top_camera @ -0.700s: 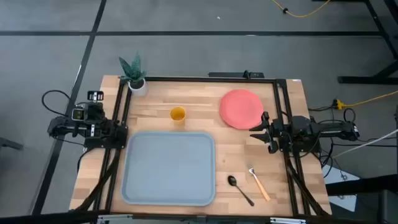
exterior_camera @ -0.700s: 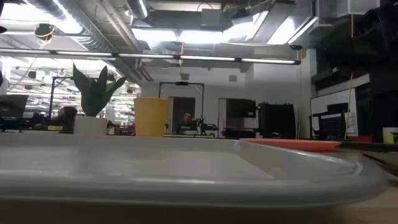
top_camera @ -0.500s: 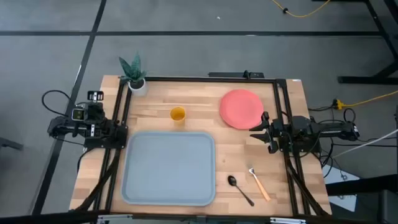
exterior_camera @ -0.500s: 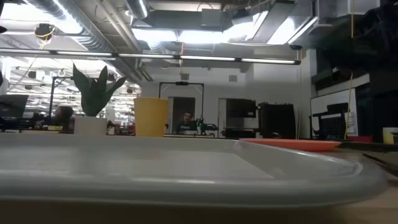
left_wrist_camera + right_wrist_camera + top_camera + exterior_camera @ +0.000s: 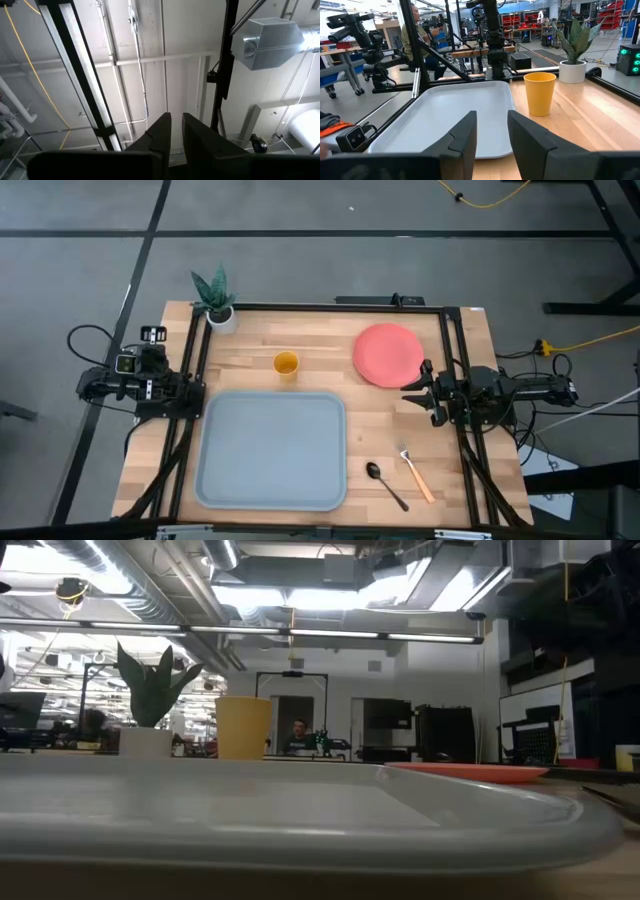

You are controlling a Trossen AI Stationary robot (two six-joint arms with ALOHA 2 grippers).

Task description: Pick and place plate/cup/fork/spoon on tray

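Right pincer (image 5: 491, 131) in foreground, fingers (image 5: 465, 135) slightly apart, nothing between. Beyond: grey-blue tray (image 5: 445, 120) on wooden worktop (image 5: 580, 120); yellow cup (image 5: 540, 93) upright beside tray rim; potted plant (image 5: 572, 50) farther back; person (image 5: 412, 37) standing past worktop.

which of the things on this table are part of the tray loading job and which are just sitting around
Part of the job:
- large grey-blue rectangular tray, nothing on it yet
- flat round coral-pink plate
- small yellow-orange cup
- fork with a silver head and orange-tan handle
- small dark spoon

Just sitting around:
- green plant in a white pot, at the table's far left corner
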